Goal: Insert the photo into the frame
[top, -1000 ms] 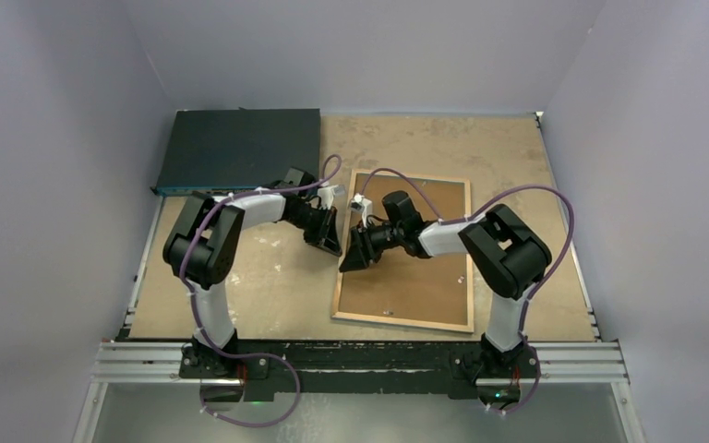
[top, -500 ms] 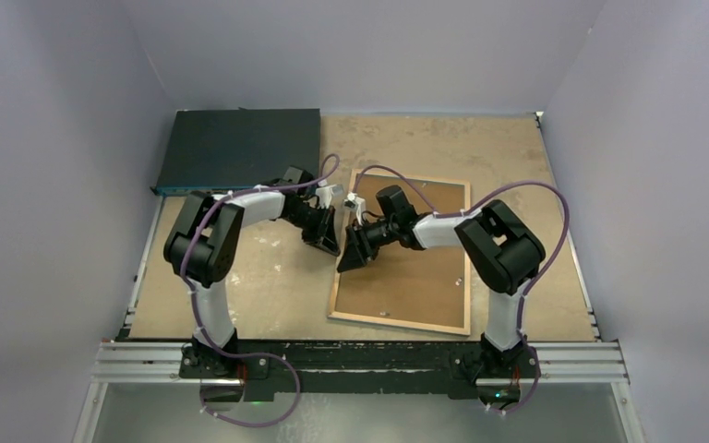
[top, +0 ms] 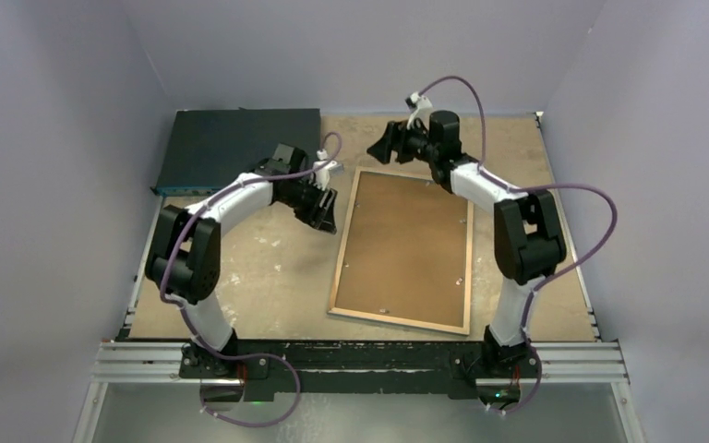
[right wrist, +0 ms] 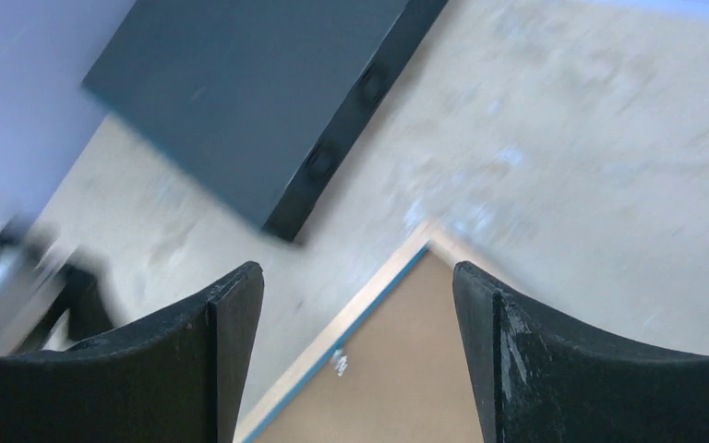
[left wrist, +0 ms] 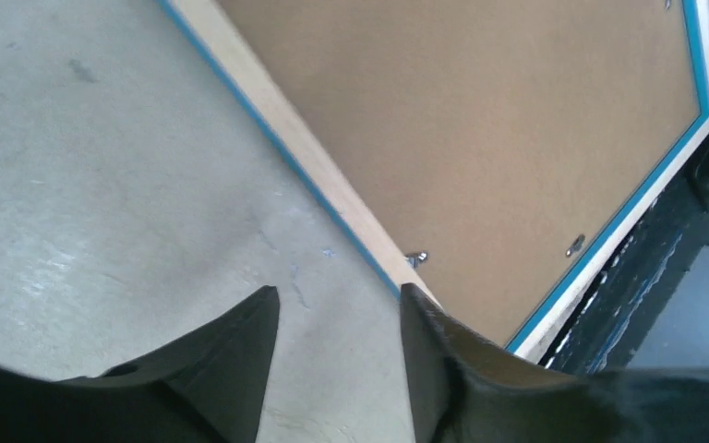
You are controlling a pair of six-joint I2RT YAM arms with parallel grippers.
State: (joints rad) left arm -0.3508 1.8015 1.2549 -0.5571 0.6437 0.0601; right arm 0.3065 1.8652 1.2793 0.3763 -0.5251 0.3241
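Top view, table [top: 258, 277], read from left to right. At 10 o'clock on the table a dark box [top: 240, 146] is seen lying flat against the left wall.

The left gripper [left wrist: 339, 293] is placed just right of the box, at 10 o'clock from the middle of the frame [left wrist: 295, 138] and beside its left rim. Its fingers [left wrist: 240, 341] are parted, with bare table seen between them and nothing held. In the left wrist view the right-hand finger overlaps the rim, but contact cannot be judged.

The frame is laid flat, back up, right of the table's middle, with its near edge at 6 o'clock close to the arm bases. A light wood rim is shown, with a thin blue line along its outer edge. A brown board [top: 406, 245] is seated inside the rim. Several small metal clips [left wrist: 415, 258] are seen at the board's edge.

The right gripper [right wrist: 358, 269] is held at 11 o'clock from the frame, just beyond its far-left corner and right of the box. It is spread wide and empty. Its wrist view is blurred, and the corner of the frame and the box are shown below it.
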